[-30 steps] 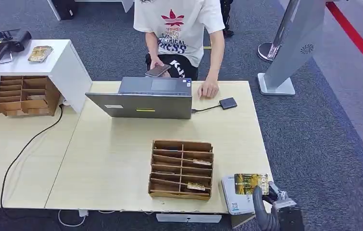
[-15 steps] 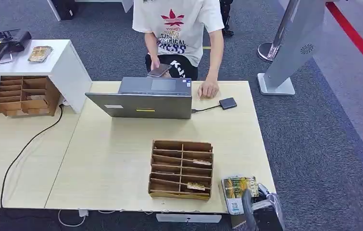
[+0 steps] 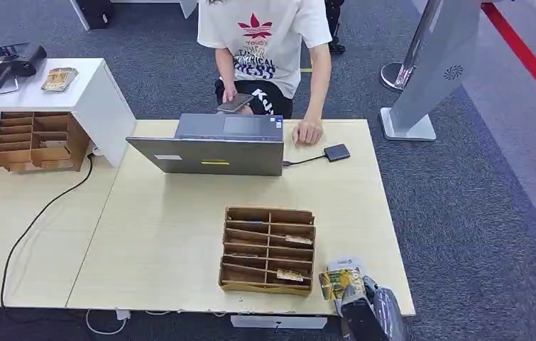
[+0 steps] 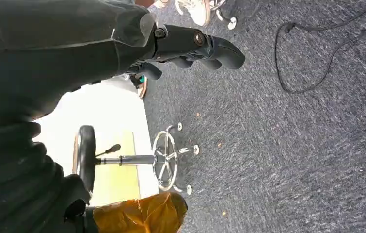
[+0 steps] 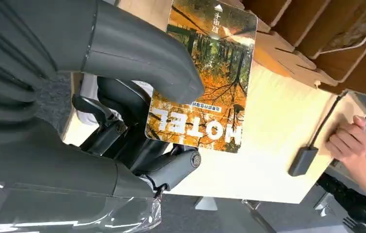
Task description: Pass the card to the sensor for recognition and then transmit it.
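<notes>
My right hand (image 3: 370,312) comes up at the table's front right corner. It pinches a hotel card (image 3: 338,282) with an orange autumn-forest print, thumb on top and fingers under it. The card hangs tilted over the white sensor box (image 3: 347,265), covering most of it. The right wrist view has the card (image 5: 205,82) close up, with my thumb (image 5: 142,58) pressed on its face. My left hand (image 4: 190,46) hangs over the grey carpet, holding nothing, its fingers loosely apart.
A wooden card organizer (image 3: 268,250) stands just left of the sensor. Behind it is a grey laptop (image 3: 215,145) with a small black device (image 3: 336,152) on a cable. A person (image 3: 265,42) sits at the far side with one hand (image 3: 309,132) on the table. A second organizer (image 3: 34,141) stands far left.
My right hand has lowered the card over the sensor box, moving it slightly left. The person and the other objects have hardly moved.
</notes>
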Controlling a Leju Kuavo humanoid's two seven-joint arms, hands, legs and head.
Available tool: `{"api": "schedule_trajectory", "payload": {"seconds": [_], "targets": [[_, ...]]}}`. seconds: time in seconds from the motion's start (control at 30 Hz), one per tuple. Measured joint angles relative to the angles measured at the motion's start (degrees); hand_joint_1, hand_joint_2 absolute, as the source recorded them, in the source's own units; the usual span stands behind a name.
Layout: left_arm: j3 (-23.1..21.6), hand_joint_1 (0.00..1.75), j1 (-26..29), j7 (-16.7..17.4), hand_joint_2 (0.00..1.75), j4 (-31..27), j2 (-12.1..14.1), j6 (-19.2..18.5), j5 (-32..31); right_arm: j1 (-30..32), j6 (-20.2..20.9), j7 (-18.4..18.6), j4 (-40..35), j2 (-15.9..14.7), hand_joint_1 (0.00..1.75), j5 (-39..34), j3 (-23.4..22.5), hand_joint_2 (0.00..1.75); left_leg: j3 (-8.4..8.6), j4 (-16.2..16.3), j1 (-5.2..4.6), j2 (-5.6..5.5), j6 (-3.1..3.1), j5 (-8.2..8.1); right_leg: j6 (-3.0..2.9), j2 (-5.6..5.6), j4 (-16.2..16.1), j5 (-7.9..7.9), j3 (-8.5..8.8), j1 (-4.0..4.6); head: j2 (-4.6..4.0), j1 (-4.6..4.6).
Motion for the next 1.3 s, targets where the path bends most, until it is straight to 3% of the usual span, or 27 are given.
{"api": "schedule_trajectory", "payload": {"seconds": [0.7,1.03,1.3], "targets": [[-1.1,0.0,0.0,-0.1,1.75,0.0,0.0,-0.4,0.5,-1.6,-0.2,1.2,7.0,0.3,1.75,-2.0,-1.8,1.75,0.07,0.0,0.0,0.01,0.0,0.0,0.0,0.01,0.0,0.0,0.07,0.0,0.0,0.0],[-2.3,0.0,-0.2,-0.1,1.75,0.0,0.0,-0.4,0.0,-5.3,0.6,-2.1,12.9,4.0,1.75,-2.4,-5.5,1.75,0.28,0.0,0.0,0.05,0.0,0.01,0.01,0.04,0.0,0.01,0.26,0.0,0.0,0.02],[-2.6,0.0,-0.3,-0.1,1.75,0.0,0.0,-0.4,0.1,-5.8,1.2,-2.8,13.5,5.1,1.75,-2.4,-7.3,1.75,0.32,0.0,0.0,0.04,0.0,0.01,0.01,0.04,0.0,0.01,0.3,0.0,0.0,0.0]]}}
